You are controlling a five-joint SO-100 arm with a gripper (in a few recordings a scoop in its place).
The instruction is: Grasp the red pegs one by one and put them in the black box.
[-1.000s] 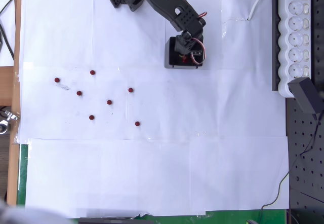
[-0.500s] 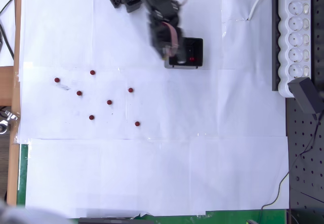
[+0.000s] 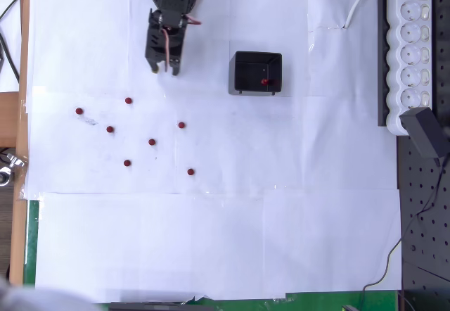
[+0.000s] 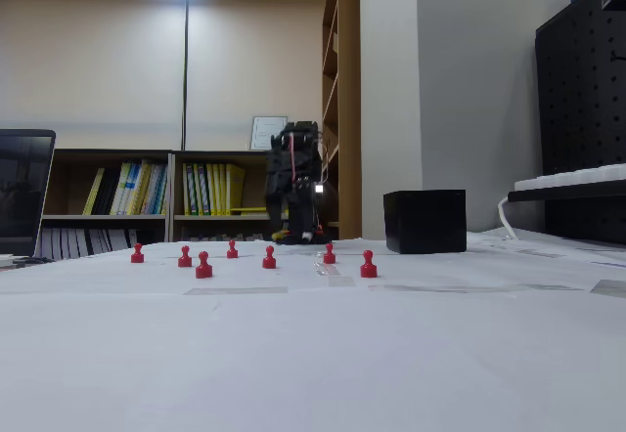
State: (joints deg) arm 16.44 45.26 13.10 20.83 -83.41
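Seen from overhead, the arm's fingers (image 3: 163,68) point down toward the pegs (image 3: 152,142) and hold nothing; whether they are spread or pressed together I cannot tell. Seven pegs stand scattered on the white desk (image 3: 211,240), left of the box (image 3: 256,72). One peg (image 3: 264,81) lies inside the box.

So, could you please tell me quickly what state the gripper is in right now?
Gripper: empty, away from the small square black plastic box; open or closed cannot be told.
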